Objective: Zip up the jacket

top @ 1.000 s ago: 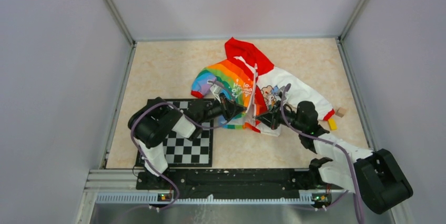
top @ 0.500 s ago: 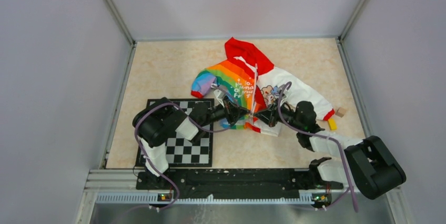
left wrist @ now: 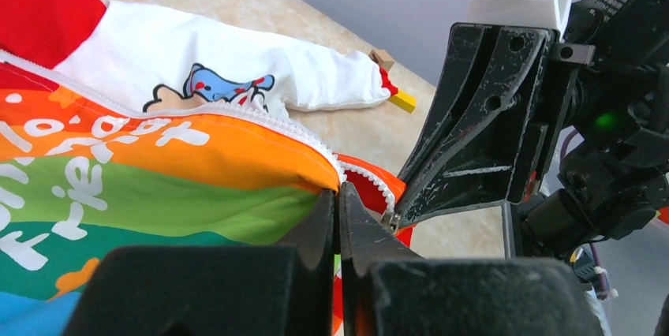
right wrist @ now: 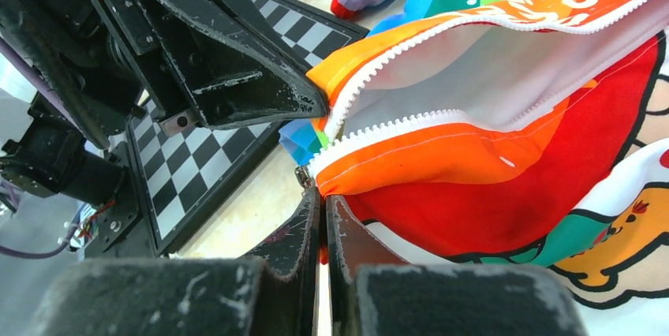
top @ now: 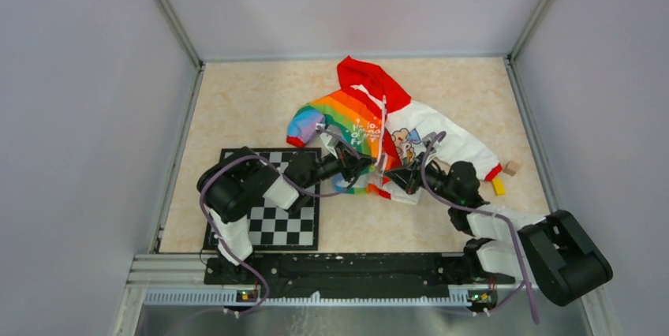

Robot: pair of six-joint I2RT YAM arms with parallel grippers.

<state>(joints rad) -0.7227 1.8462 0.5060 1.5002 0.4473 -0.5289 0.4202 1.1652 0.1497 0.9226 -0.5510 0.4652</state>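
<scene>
The jacket point(top: 371, 119) lies mid-table with its red hood far, its rainbow half on the left and its white cartoon half on the right. Its white zipper point(left wrist: 237, 111) is open at the bottom hem. My left gripper point(top: 364, 166) is shut on the rainbow half's hem by the zipper teeth, seen close in the left wrist view point(left wrist: 338, 194). My right gripper point(top: 392, 173) is shut on the other half's orange-red hem corner point(right wrist: 410, 162), seen in the right wrist view point(right wrist: 322, 198). A small metal zipper piece point(right wrist: 302, 176) sits at its fingertips. Both grippers face each other, nearly touching.
A black-and-white checkerboard point(top: 276, 222) lies under the left arm. A small wooden block point(top: 513, 168) and a yellow block point(top: 498, 186) lie by the right sleeve's red cuff. Grey walls enclose the table on three sides.
Both grippers have stayed shut on the hem. The left drew towards the right and then eased back a little. The right forearm has swung, and the hem corners sit closer together.
</scene>
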